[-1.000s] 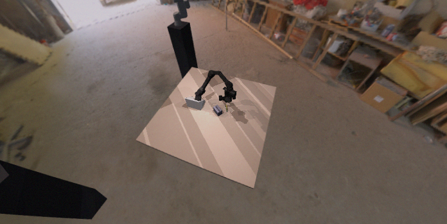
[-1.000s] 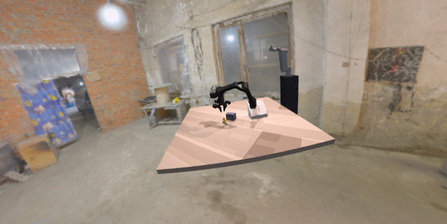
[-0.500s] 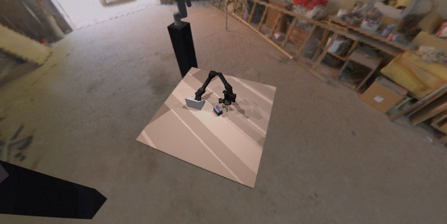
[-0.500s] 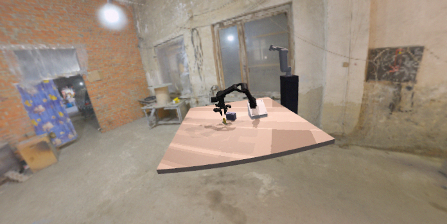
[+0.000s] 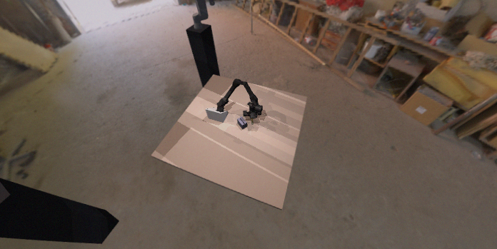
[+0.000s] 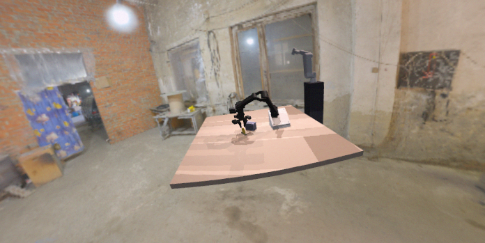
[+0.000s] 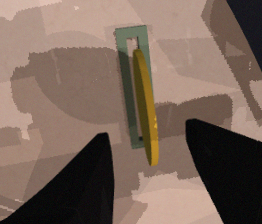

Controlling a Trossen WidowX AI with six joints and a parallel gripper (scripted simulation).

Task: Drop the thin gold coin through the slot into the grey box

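Observation:
The gold coin (image 7: 144, 106) (image 6: 243, 131) stands on its edge in the narrow dark-green holder (image 7: 129, 83). My gripper (image 7: 147, 136) (image 5: 252, 117) (image 6: 240, 125) hangs just above the coin, pointing down. Its two dark fingers straddle the coin, with a clear gap on each side, so it is open and holds nothing. The closed grey box (image 5: 242, 123) (image 6: 251, 126) (image 7: 255, 23) stands close beside the holder. Its slot is too small to make out in the top and exterior views.
The wooden table (image 5: 232, 162) (image 6: 261, 158) carries the arm's pale base plate (image 5: 216, 115) (image 6: 279, 120) next to the box. A black pedestal (image 5: 203, 53) (image 6: 313, 99) with a second grey arm stands behind the table's far edge.

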